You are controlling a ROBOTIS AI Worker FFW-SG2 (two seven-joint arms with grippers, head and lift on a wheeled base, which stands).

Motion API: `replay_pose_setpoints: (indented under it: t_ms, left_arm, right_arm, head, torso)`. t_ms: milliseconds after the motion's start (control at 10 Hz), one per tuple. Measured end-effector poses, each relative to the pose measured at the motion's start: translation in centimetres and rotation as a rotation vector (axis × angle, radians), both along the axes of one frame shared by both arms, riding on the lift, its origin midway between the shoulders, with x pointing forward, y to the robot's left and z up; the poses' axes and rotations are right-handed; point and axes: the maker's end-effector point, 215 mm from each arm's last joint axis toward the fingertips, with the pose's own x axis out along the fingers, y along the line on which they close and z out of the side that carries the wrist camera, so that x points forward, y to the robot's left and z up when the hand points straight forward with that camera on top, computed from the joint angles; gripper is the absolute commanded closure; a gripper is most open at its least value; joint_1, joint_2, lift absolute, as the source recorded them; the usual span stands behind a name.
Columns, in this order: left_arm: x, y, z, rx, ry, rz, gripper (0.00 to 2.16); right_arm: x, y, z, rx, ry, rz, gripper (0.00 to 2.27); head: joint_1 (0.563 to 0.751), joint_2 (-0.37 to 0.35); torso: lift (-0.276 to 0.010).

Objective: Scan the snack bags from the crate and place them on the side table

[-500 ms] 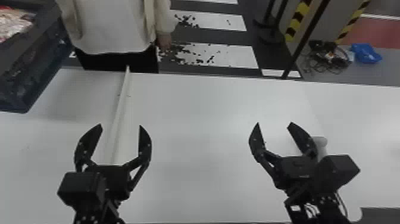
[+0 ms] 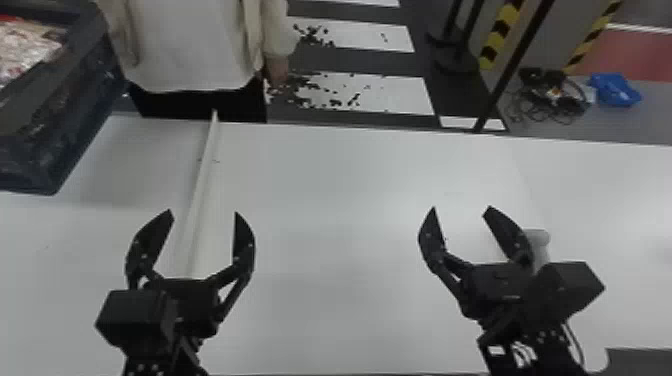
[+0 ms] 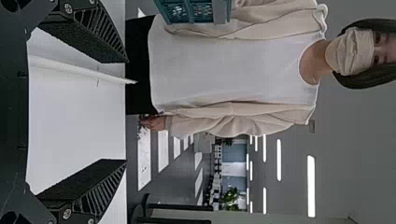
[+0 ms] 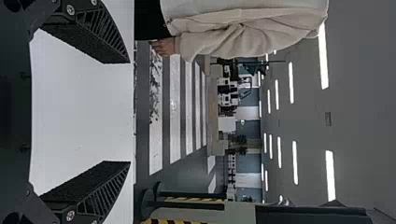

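Snack bags (image 2: 25, 47): lying in crate (image 2: 70, 115), far left.
Left tool (image 2: 203, 214): spread open, near left above tabletop (image 2: 325, 200).
Right tool (image 2: 460, 210): open too, near right.
White strip (image 2: 202, 180): running near to far beyond left tool.
Pale object (image 2: 539, 237): partly behind right tool.

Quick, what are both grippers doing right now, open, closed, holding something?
Left gripper: open, nothing held.
Right gripper: open, nothing held.

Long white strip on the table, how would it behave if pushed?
The strip runs straight with no visible bend, so it's probably stiff. It looks narrow, so likely light for its length. If it isn't fixed to the table, which I can't tell, a sideways push might swing it.
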Motion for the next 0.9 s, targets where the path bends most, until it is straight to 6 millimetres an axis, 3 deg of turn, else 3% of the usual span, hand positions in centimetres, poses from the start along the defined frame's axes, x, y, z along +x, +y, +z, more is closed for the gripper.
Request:
replay_pose_setpoints:
  t_ms: [900]
  left_arm:
    - [-0.1, 0.02, -0.12, -0.001, 0.003, 0.0, 0.11]
  right_arm:
    - [0.06, -0.16, 0.13, 0.003, -0.014, -0.003, 0.11]
  head:
    - [0.695, -0.109]
  torso:
    - [-0.094]
